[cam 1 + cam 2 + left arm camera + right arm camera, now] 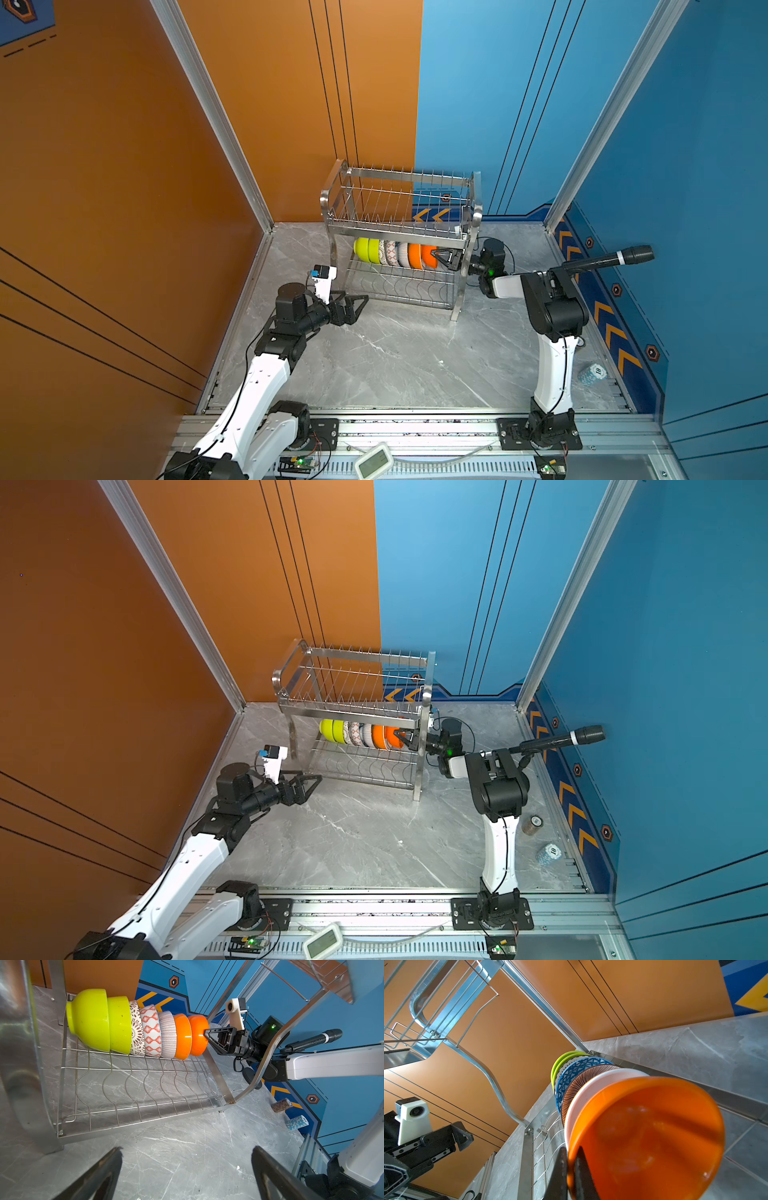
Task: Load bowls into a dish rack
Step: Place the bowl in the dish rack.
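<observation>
Orange bowl (648, 1138) ends the rack (399, 233) row, rim pinched in the right gripper (571, 1153) (nearer arm). Left gripper (187, 1149) gapes empty.

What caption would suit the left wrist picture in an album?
Seven bowls stand on edge along the lower tier of the dish rack; the right gripper pinches the end orange bowl, left gripper open.

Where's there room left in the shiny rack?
Top tier of the two-tier steel wire dish rack: all bare. Lower tier: front wavy wires free; back row crowded with round bowls, the right gripper pinching the end orange bowl.
</observation>
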Action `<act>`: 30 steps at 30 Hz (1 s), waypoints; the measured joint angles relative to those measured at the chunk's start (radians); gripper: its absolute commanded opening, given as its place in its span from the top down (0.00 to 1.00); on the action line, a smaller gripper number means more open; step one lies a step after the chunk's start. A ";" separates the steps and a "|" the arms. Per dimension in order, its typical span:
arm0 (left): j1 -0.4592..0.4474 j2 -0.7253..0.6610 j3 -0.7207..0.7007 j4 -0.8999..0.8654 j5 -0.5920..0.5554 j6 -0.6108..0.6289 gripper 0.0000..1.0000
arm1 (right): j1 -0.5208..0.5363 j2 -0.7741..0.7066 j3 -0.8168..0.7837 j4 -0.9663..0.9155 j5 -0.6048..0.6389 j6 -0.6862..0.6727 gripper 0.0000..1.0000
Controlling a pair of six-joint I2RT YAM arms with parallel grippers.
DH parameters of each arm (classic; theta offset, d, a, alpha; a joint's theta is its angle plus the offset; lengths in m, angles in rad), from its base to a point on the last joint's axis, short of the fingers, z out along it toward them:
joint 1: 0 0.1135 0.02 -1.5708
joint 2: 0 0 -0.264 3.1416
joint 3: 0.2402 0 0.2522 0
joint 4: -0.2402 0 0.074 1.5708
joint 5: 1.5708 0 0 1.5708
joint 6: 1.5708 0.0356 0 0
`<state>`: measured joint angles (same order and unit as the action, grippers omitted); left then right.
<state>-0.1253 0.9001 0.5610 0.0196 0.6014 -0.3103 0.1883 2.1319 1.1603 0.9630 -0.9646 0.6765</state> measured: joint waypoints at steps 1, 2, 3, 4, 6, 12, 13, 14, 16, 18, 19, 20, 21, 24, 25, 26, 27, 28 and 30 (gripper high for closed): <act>0.000 0.000 0.000 0.000 0.000 0.000 0.02 | 0.000 0.000 0.000 0.002 0.000 0.002 0.95; 0.000 0.000 0.000 0.000 0.000 0.000 0.02 | 0.000 0.000 0.000 0.004 0.000 0.005 0.95; 0.000 0.000 0.000 0.000 0.000 0.000 0.02 | 0.000 0.000 0.000 0.008 0.000 0.005 0.95; 0.000 0.000 0.000 0.000 0.000 0.000 0.02 | 0.000 0.000 0.000 0.010 0.000 0.005 0.95; 0.000 0.000 0.000 0.000 0.000 0.000 0.02 | 0.000 0.000 0.000 0.016 0.000 0.006 0.95; 0.000 0.005 0.000 0.000 0.000 0.000 0.02 | 0.000 0.008 0.000 0.031 0.002 0.013 0.94; 0.000 0.006 0.000 0.000 0.000 0.000 0.02 | 0.000 0.011 0.000 0.034 0.003 0.015 0.94; 0.000 0.007 0.000 0.000 0.000 0.000 0.02 | -0.001 0.014 0.000 0.038 0.006 0.018 0.94; 0.000 0.008 0.000 0.000 0.000 0.000 0.02 | -0.002 0.020 0.000 0.044 0.011 0.021 0.93; 0.000 0.009 0.000 0.000 0.000 0.000 0.02 | -0.004 0.022 -0.003 0.052 0.015 0.021 0.93; 0.000 0.009 0.000 0.000 0.000 0.000 0.02 | -0.005 0.022 -0.005 0.055 0.019 0.020 0.93; 0.000 0.009 0.000 0.000 0.000 0.000 0.02 | -0.007 0.022 -0.008 0.059 0.022 0.020 0.93; 0.000 0.009 0.000 0.000 0.000 0.000 0.02 | -0.008 0.022 -0.010 0.062 0.023 0.020 0.93; 0.000 0.011 0.000 0.000 0.000 0.000 0.02 | -0.015 0.022 -0.019 0.070 0.026 0.020 0.92; 0.000 0.012 0.000 0.000 0.000 0.000 0.02 | -0.018 0.022 -0.022 0.071 0.026 0.020 0.92; 0.000 0.012 0.000 0.000 0.000 0.000 0.02 | -0.021 0.022 -0.024 0.071 0.026 0.020 0.92; 0.000 0.013 0.000 0.000 0.000 0.000 0.02 | -0.024 0.022 -0.025 0.073 0.025 0.020 0.92; 0.000 0.013 0.000 0.000 0.000 0.000 0.02 | -0.025 0.022 -0.026 0.076 0.025 0.020 0.91; 0.000 0.013 0.000 0.000 0.000 0.000 0.02 | -0.026 0.022 -0.028 0.077 0.025 0.020 0.91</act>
<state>-0.1257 0.9134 0.5610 0.0200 0.6014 -0.3103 0.1623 2.1540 1.1324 1.0405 -0.9394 0.6964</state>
